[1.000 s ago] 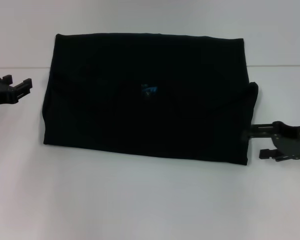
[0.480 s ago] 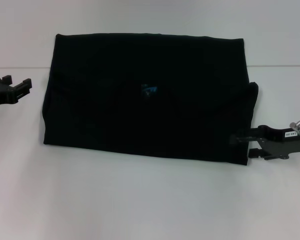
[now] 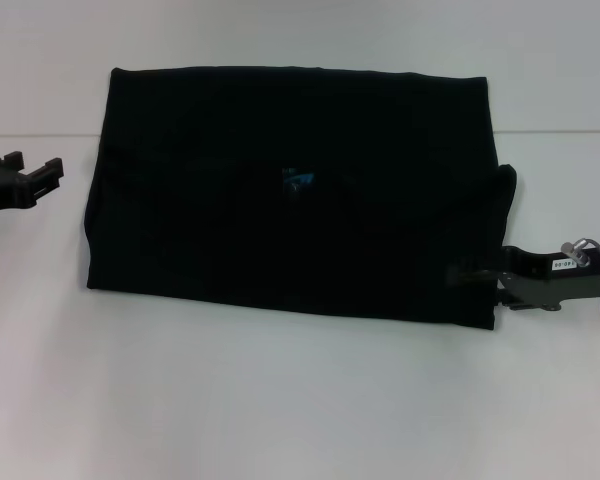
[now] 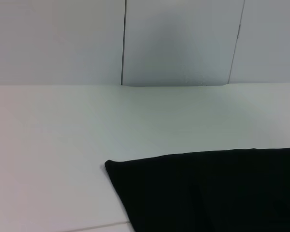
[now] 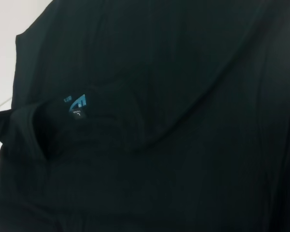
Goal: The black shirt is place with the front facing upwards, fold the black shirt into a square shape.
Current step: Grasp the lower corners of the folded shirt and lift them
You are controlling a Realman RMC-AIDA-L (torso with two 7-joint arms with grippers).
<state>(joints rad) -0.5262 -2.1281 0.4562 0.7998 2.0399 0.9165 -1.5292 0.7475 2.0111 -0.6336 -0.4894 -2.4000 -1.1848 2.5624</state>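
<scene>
Jaws of the right gripper (image 3: 472,272) are at the right edge of the black shirt (image 3: 290,190), upper finger lying on the cloth; whether fabric is actually pinched, cannot tell. Left gripper (image 3: 42,176) hangs clear of the shirt's left edge, near the tabletop's (image 3: 280,400) left edge, jaws spread with nothing between them. Shirt lies flat as a wide folded rectangle mid-tabletop, toward the far side, a small bulge of cloth sticking out at its right edge. Head view shows the blue neck label (image 3: 298,181) as a speck near the middle. Right wrist view shows the label (image 5: 76,103) clearer, plus ribbed collar folds around it. Left wrist view shows only one shirt corner (image 4: 108,164) on white tabletop, wall panels behind.
</scene>
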